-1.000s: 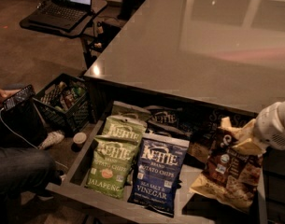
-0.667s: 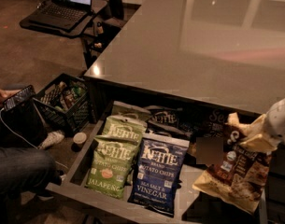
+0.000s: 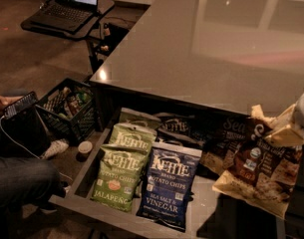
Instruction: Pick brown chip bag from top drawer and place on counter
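The brown chip bag (image 3: 256,171) is seen hanging tilted over the right end of the top drawer (image 3: 206,195), its upper edge pinched between the pale fingers (image 3: 291,133) of the gripper (image 3: 283,128) at the right border of the view. Compared with a second ago, the gripper is placed slightly higher and further right, and the bag's face has been opened out towards the camera (its lower corner looks close to the drawer front). The grasp is therefore judged made and the lift begun, yet nothing has been carried over the desk (image 3: 201,59). The green jalapeño bags (image 3: 119,171) and the blue bag (image 3: 167,188) lie as before.
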{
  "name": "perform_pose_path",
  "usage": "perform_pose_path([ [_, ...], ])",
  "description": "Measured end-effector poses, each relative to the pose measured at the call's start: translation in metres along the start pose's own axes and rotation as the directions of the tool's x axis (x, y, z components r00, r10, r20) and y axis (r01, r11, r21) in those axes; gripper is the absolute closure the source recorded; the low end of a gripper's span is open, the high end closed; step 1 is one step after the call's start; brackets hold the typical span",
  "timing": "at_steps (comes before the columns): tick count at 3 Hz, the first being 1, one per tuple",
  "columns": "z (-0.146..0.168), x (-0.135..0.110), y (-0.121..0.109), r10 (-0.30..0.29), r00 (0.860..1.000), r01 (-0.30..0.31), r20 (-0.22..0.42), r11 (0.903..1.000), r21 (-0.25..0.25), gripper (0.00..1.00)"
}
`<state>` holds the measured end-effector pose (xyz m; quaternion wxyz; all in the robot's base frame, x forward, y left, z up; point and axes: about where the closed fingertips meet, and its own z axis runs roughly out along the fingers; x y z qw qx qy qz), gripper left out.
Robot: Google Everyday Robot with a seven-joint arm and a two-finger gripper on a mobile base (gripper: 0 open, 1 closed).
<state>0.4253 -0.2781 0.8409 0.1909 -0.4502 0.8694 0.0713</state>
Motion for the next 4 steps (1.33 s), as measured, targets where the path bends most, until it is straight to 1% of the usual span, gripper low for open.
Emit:
perform_pose_path([
  [1,-0.022,-0.011,-0.002,0.009,1.000,-0.009,0.006,0.9998,0.017,1.00],
  [2,-0.043,-0.022,-0.002,0.010,0.999,-0.011,0.031,0.9997,0.021,1.00],
  [3,-0.080,-0.044,0.013,-0.004,0.995,0.005,0.103,0.9999,-0.010,1.00],
  [4,-0.080,-0.045,0.013,-0.005,0.995,0.006,0.104,0.9999,-0.011,1.00],
])
